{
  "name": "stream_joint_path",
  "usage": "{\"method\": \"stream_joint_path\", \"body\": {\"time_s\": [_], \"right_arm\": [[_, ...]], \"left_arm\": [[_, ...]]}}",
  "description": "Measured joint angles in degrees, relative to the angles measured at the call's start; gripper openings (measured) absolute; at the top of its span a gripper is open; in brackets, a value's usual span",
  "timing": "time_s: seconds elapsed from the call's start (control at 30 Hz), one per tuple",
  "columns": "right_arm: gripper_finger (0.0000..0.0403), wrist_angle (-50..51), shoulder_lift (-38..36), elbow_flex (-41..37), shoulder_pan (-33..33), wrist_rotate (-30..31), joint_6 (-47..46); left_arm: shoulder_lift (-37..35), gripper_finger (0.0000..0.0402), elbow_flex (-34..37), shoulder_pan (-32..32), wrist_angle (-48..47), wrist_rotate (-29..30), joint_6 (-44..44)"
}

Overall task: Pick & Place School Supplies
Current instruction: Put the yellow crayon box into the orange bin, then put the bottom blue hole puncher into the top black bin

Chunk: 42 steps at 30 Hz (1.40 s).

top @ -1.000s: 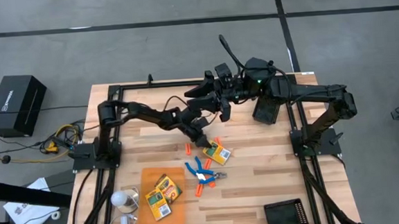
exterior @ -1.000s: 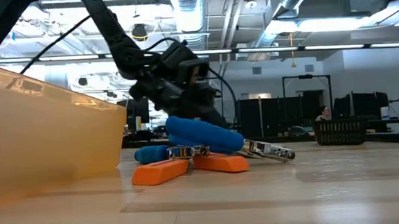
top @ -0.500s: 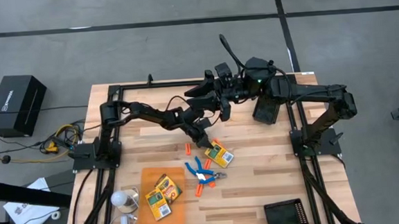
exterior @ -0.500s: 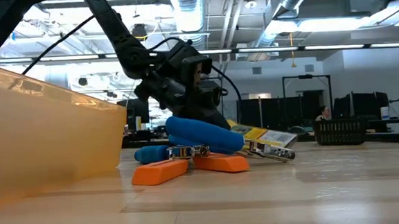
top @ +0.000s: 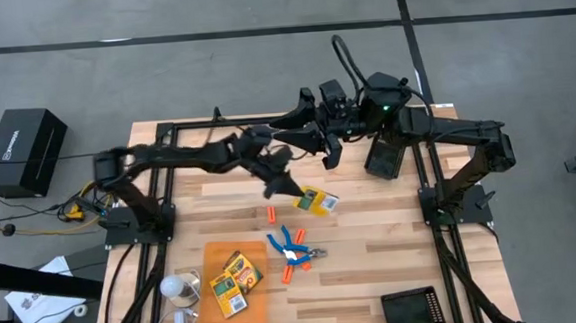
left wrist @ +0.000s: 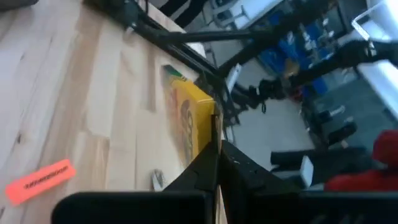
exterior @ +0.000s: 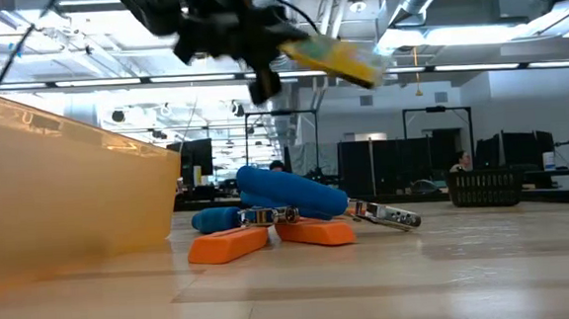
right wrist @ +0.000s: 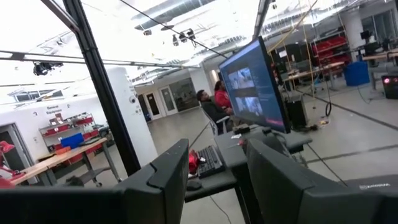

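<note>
My left gripper (top: 292,186) hangs over the middle of the table, shut on a yellow-and-green crayon box (top: 317,200), which the low view shows high in the air (exterior: 333,58). On the table below lie the blue-handled tool (top: 291,246) and orange sticks (top: 270,215) (top: 290,274). Two more crayon boxes (top: 243,269) (top: 228,293) lie flat on the orange sheet (top: 214,258). My right gripper (top: 319,140) is held up near the far edge, open, with nothing between its fingers (right wrist: 158,180). My left gripper pinches the crayon box between its two shut fingers at the edge of the end nearest it (left wrist: 208,134). The fingers come slanting down from the table's left. The box is lifted clear of the table, tilted, and reaches out toward the right beyond the fingertips.
A black tray (top: 412,309) lies at the near right corner. A black block (top: 383,161) sits by the right arm's base at the far right. A white object (top: 180,286) lies near the left front. Bare wood lies right of the tool.
My left gripper has risen from the table with the crayon box and drawn a little toward the far edge. The box first tipped up at one end, then came clear, and now hangs high above the tool. The tool and the sticks have stayed in place.
</note>
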<state>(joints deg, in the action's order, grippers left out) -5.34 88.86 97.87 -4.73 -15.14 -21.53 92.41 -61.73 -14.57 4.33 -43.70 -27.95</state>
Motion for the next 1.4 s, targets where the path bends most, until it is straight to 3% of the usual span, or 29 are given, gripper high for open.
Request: {"method": "stream_joint_path", "body": {"time_s": [0.27,0.43,0.73,0.93,1.4], "right_arm": [[0.0154,0.7,0.0,0.5,0.7,0.0,1.0],[0.0154,1.3,0.0,0.5,1.4,0.0,1.0],[0.0154,2.2,0.0,0.5,2.5,0.1,1.2],[0.0154,3.2,0.0,0.5,2.5,0.1,1.1],[0.0154,7.0,0.1,0.5,1.9,0.0,1.7]], "left_arm": [[-15.1,0.0000,0.0,5.1,-33.5,2.1,12.9],[-22.6,0.0000,2.6,11.1,-39.1,5.4,8.4],[-28.7,0.0000,16.3,23.7,-39.6,11.0,-2.8],[-28.7,0.0005,24.2,27.4,-36.4,10.8,-6.0],[-30.2,0.0120,24.8,26.4,-16.8,6.5,-17.4]]}}
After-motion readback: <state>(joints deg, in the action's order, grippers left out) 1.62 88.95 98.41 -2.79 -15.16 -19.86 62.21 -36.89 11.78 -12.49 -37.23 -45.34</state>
